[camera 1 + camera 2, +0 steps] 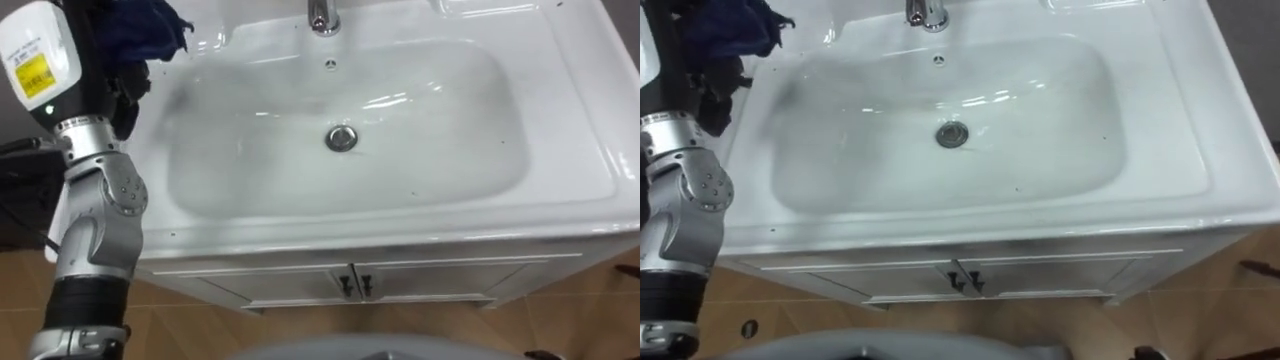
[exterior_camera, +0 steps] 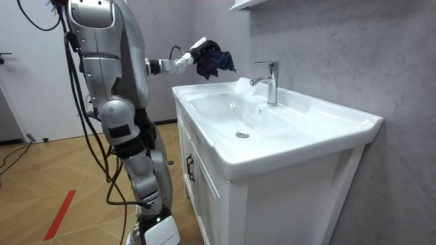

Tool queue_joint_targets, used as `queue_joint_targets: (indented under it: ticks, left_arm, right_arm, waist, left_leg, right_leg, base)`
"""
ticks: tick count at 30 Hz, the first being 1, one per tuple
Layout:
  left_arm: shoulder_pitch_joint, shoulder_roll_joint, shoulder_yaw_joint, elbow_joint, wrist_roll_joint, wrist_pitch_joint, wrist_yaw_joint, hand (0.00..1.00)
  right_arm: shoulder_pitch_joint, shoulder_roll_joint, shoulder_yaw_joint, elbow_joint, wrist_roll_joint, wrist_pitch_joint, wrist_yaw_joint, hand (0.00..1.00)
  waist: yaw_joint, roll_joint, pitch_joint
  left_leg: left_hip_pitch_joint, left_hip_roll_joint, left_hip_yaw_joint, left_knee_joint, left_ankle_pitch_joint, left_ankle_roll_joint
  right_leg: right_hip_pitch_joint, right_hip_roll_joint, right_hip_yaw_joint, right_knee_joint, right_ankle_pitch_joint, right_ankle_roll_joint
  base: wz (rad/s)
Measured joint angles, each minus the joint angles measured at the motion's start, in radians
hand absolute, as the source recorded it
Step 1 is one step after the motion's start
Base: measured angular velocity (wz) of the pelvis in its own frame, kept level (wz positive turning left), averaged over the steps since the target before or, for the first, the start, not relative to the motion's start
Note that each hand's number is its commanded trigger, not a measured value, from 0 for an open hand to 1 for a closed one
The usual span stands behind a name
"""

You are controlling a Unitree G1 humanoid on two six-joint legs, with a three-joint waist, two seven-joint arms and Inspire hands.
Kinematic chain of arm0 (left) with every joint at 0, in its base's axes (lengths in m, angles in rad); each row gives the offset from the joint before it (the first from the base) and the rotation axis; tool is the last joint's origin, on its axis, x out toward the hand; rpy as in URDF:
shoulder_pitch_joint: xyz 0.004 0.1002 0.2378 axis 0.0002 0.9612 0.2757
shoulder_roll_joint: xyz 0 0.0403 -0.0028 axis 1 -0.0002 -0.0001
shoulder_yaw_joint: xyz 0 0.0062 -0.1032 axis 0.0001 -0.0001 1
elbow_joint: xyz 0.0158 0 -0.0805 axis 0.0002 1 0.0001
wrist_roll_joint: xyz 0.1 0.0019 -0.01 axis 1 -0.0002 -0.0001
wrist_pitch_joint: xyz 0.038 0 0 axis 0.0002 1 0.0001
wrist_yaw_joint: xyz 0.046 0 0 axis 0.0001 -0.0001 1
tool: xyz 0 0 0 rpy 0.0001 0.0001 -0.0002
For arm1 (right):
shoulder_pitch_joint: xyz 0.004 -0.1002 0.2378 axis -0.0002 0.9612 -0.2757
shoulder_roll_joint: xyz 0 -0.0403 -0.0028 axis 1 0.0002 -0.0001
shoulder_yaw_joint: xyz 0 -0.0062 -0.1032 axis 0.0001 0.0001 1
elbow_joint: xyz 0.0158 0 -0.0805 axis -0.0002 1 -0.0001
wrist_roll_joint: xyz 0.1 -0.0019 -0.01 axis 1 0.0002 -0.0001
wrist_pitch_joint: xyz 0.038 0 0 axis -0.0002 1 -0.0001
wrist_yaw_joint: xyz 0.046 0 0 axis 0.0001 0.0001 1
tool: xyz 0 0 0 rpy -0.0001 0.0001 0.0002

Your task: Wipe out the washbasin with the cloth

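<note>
my left hand is raised, fingers curled into the bunched cloth, above the left rear corner of the basin. the bowl lies right of and below my fingers, long axis left to right. drain central, tap behind. left hand nearer. no print legible.

Glossy basin, polished metal tap, crumpled dark cloth, wooden floor

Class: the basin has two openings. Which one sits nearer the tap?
The small overflow hole just below the tap; the larger metal drain lies at the bottom of the basin.
</note>
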Motion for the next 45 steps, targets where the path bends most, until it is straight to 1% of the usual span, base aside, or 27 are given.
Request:
queue_joint_targets:
  ticks: [2, 3, 6, 10, 13, 16, 19, 21, 25, 29, 32, 37, 39, 42, 45]
  left_arm:
    - [0.01, 0.0, 0.005, 0.0, 0.0, 0.0, 0.0, 1.0]
    - [0.015, 0.0, 0.006, 0.0, 0.0, 0.0, 0.0, 1.0]
    - [0.021, 0.0, 0.012, 0.0, 0.0, 0.0, 0.0, 1.0]
    - [0.039, 0.0, 0.035, 0.0, 0.0, 0.0, 0.012, 1.0]
    - [0.067, 0.0, 0.04, 0.0, 0.0, 0.002, 0.017, 1.0]
    - [0.078, 0.0, 0.041, 0.0, 0.001, 0.016, 0.017, 1.0]
    - [0.085, 0.0, 0.041, 0.0, 0.001, 0.023, 0.017, 1.0]
    - [0.086, 0.0, 0.041, 0.0, 0.001, 0.035, 0.017, 1.0]
    - [0.09, 0.0, 0.041, 0.0, 0.001, 0.038, 0.016, 1.0]
    - [0.107, 0.0, 0.034, 0.001, 0.0, 0.052, 0.001, 1.0]
    - [0.113, 0.0, 0.033, 0.013, -0.001, 0.057, -0.005, 1.0]
    - [0.124, -0.001, 0.029, 0.059, -0.001, 0.069, -0.029, 1.0]
    - [0.124, -0.001, 0.019, 0.081, -0.001, 0.078, -0.049, 1.0]
    - [0.124, -0.001, 0.014, 0.086, 0.0, 0.078, -0.073, 1.0]
    - [0.126, -0.002, 0.012, 0.086, 0.0, 0.078, -0.091, 1.0]
  right_arm:
    - [0.0, 0.0, 0.0, 0.0, 0.005, 0.0, 0.0, 0.0]
    - [0.002, 0.0, 0.0, -0.001, 0.007, -0.001, 0.0, 0.0]
    - [0.008, 0.0, 0.0, -0.001, 0.011, -0.001, 0.003, 0.0]
    - [0.008, 0.0, 0.0, 0.0, 0.012, 0.0, 0.013, 0.0]
    - [0.011, 0.0, 0.0, 0.005, 0.011, 0.0, 0.02, 0.0]
    - [0.013, 0.0, 0.0, 0.006, 0.011, 0.001, 0.032, 0.0]
    - [0.018, 0.001, 0.001, 0.006, 0.011, 0.001, 0.042, 0.0]
    - [0.02, 0.001, 0.001, 0.003, 0.011, 0.002, 0.047, 0.0]
    - [0.02, 0.001, 0.004, -0.004, 0.011, 0.002, 0.055, 0.0]
    - [0.021, 0.002, 0.037, -0.013, 0.035, 0.001, 0.057, 0.0]
    - [0.019, 0.001, 0.038, -0.017, 0.049, 0.001, 0.056, 0.0]
    - [0.019, 0.001, 0.04, -0.023, 0.09, 0.001, 0.056, 0.0]
    - [0.019, 0.001, 0.04, -0.023, 0.1, 0.0, 0.056, 0.0]
    - [0.02, 0.001, 0.04, -0.026, 0.111, 0.0, 0.056, 0.0]
    - [0.02, 0.0, 0.04, -0.026, 0.12, 0.0, 0.056, 0.0]
  waist:
    - [0.01, 0.005, -0.0028]
    - [0.015, 0.003, -0.0006]
    - [0.024, 0.005, -0.0008]
    - [0.023, 0.004, 0.0009]
    - [0.023, 0.002, 0.002]
    - [0.024, -0.003, 0.0043]
    - [0.024, -0.005, 0.0029]
    - [0.024, -0.006, 0.0023]
    - [0.024, -0.009, 0.0006]
    - [0.022, -0.016, -0.0019]
    - [0.022, -0.018, -0.0006]
    - [0.021, -0.015, 0.0009]
    - [0.021, -0.009, 0.004]
    - [0.02, -0.006, 0.0079]
    - [0.018, -0.002, 0.0073]
  left_leg:
    - [0.002, 0.0, -0.001, 0.001, 0.0, 0.0]
    - [0.002, 0.0, -0.003, 0.002, 0.0, 0.0]
    - [0.001, 0.0, -0.006, 0.002, 0.0, 0.0]
    - [0.001, -0.001, -0.006, 0.002, 0.0, 0.0]
    - [0.002, -0.001, -0.006, 0.0, 0.0, 0.0]
    - [0.001, -0.002, -0.008, 0.0, 0.0, 0.0]
    - [0.0, -0.003, -0.01, 0.0, 0.0, 0.0]
    - [0.0, -0.003, -0.011, 0.0, 0.0, 0.0]
    - [0.002, -0.003, -0.011, -0.001, 0.0, 0.0]
    - [0.015, -0.004, -0.012, -0.003, 0.0, 0.0]
    - [0.016, -0.004, -0.009, -0.003, 0.0, 0.0]
    - [0.018, -0.004, -0.009, -0.003, -0.001, -0.001]
    - [0.018, -0.002, -0.011, -0.003, -0.005, -0.003]
    - [0.016, -0.001, -0.012, -0.002, -0.007, -0.003]
    - [0.012, -0.002, -0.013, -0.001, -0.009, -0.003]
  right_leg:
    - [0.002, 0.0, 0.001, -0.002, 0.0, 0.0]
    - [0.002, 0.0, 0.001, -0.003, 0.0, 0.0]
    - [0.002, 0.0, -0.001, -0.004, 0.0, 0.0]
    - [0.002, -0.001, -0.001, -0.003, -0.001, 0.001]
    - [0.002, -0.001, -0.002, -0.002, -0.001, 0.002]
    - [0.002, -0.001, -0.005, -0.002, -0.001, 0.002]
    - [0.002, -0.002, -0.007, -0.002, -0.001, 0.002]
    - [0.002, -0.002, -0.008, -0.001, -0.001, 0.002]
    - [0.004, -0.002, -0.008, -0.001, -0.001, 0.002]
    - [0.021, -0.002, -0.011, -0.002, -0.001, 0.003]
    - [0.022, -0.003, -0.013, -0.003, -0.001, 0.003]
    - [0.021, -0.003, -0.012, 0.0, -0.001, 0.003]
    - [0.02, -0.001, -0.013, 0.001, -0.001, 0.003]
    - [0.019, 0.0, -0.017, 0.001, -0.001, 0.004]
    - [0.018, -0.001, -0.018, -0.001, -0.001, 0.004]
  base:
    - [0.0]
    - [0.0]
    - [0.01]
    - [0.0]
    - [0.0]
    - [0.01]
    - [0.0]
    - [0.0]
    - [0.0]
    - [0.02]
    - [0.0]
    - [0.0]
    - [0.0]
    - [0.0]
    - [0.0]
